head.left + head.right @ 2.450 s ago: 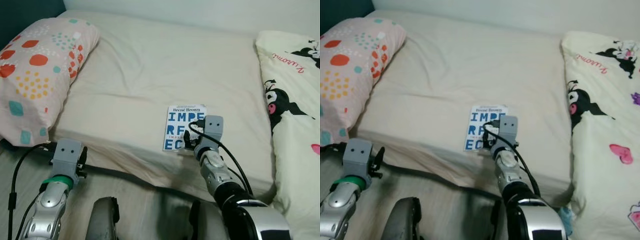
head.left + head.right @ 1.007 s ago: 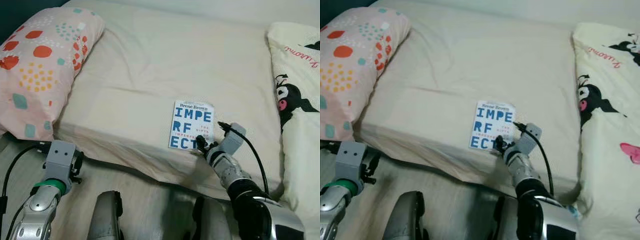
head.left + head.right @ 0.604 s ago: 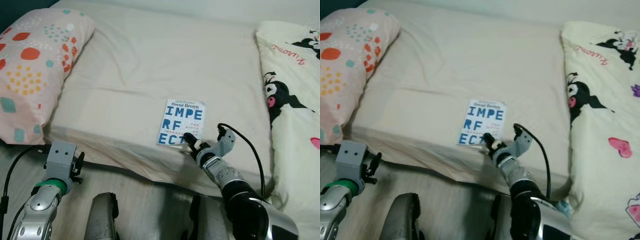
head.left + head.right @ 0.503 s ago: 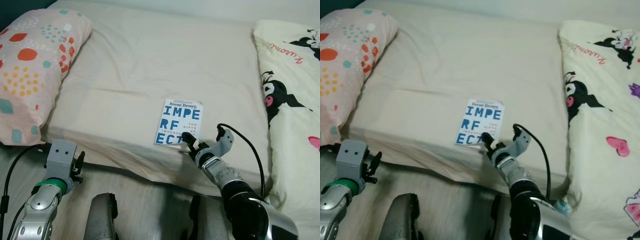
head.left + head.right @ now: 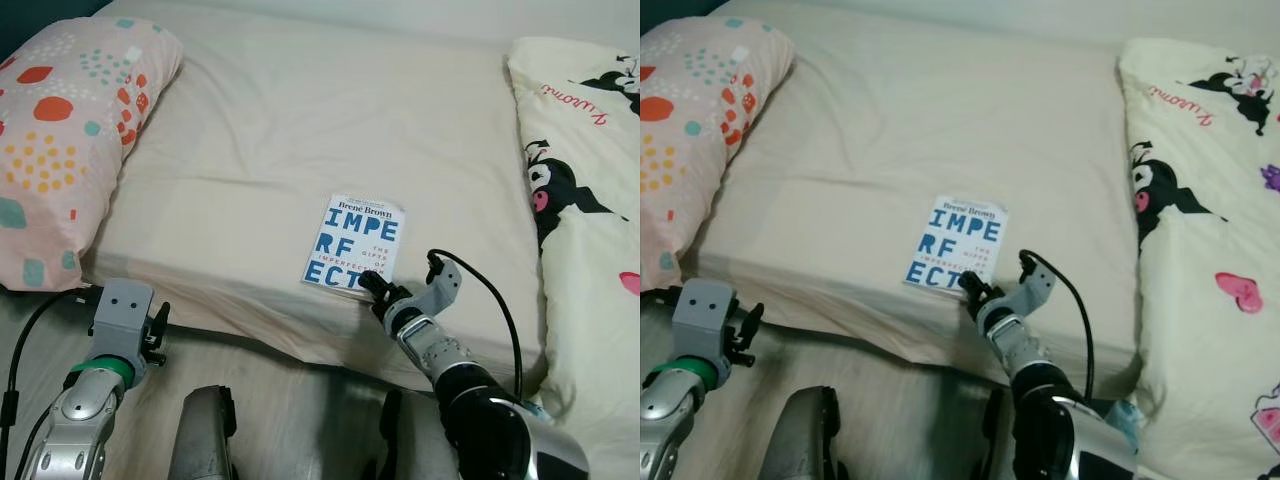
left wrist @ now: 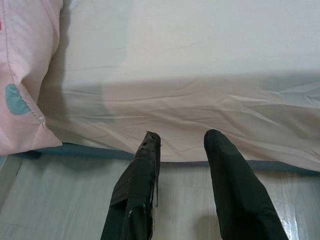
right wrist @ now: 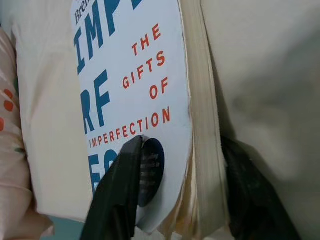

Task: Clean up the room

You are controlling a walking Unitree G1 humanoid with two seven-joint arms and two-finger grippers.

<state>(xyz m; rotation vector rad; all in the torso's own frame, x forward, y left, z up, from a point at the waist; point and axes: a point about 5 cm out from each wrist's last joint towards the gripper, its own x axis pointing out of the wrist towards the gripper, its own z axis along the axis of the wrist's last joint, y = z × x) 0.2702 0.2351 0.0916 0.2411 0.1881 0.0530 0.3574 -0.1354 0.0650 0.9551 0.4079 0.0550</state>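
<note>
A white paperback book with big blue letters lies flat on the cream bed, close to its near edge. My right gripper is at the book's near right corner. In the right wrist view one black finger lies on the book cover and the other finger presses into the sheet under the page edge, so the jaws are open around that corner. My left gripper hangs open by the mattress edge at the left, above the floor, holding nothing.
A pink pillow with coloured dots lies at the bed's left end. A cream duvet with black cartoon figures covers the right side. Pale wooden floor runs along the near side of the bed.
My right gripper has slid further onto the book's near corner. The book has turned slightly, its near end swinging left. The left arm has not moved.
</note>
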